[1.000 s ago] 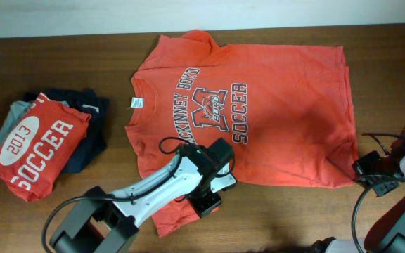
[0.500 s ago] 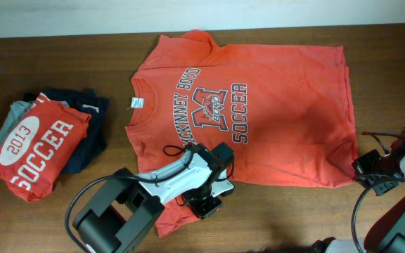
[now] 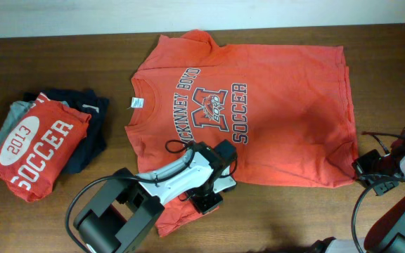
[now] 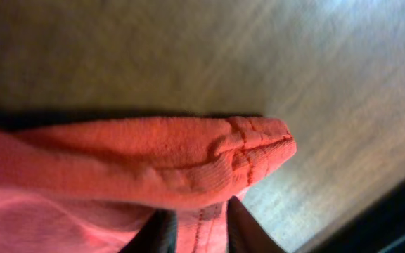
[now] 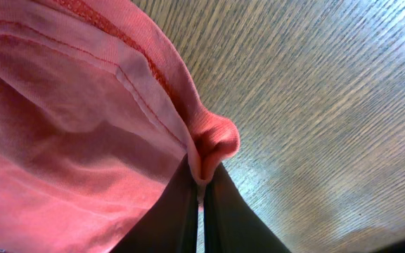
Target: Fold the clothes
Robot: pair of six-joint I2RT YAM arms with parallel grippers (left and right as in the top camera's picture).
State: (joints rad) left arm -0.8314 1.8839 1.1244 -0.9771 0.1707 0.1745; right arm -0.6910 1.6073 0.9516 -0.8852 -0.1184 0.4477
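The orange-red T-shirt (image 3: 273,105) lies flat on the table, print up and collar to the left. Its near sleeve (image 3: 173,216) points at the front edge. My left gripper (image 3: 209,199) sits on that sleeve where it joins the body. In the left wrist view a bunched, hemmed fold of the shirt (image 4: 188,158) lies at the still-open fingers of my left gripper (image 4: 201,232). My right gripper (image 3: 361,169) is at the shirt's near right corner. In the right wrist view my right gripper (image 5: 201,207) is shut on a puckered bit of the hem (image 5: 213,144).
A pile of folded clothes lies at the left: a red "2013 SOCCER" shirt (image 3: 39,144) on top of a dark navy garment (image 3: 88,123) and a grey one (image 3: 7,121). Bare wooden table (image 3: 294,218) runs along the front. The right arm's cables (image 3: 378,184) hang at the right edge.
My left gripper has narrowed onto the sleeve fabric and the left arm's elbow has swung right. The shirt and my right gripper have kept their places.
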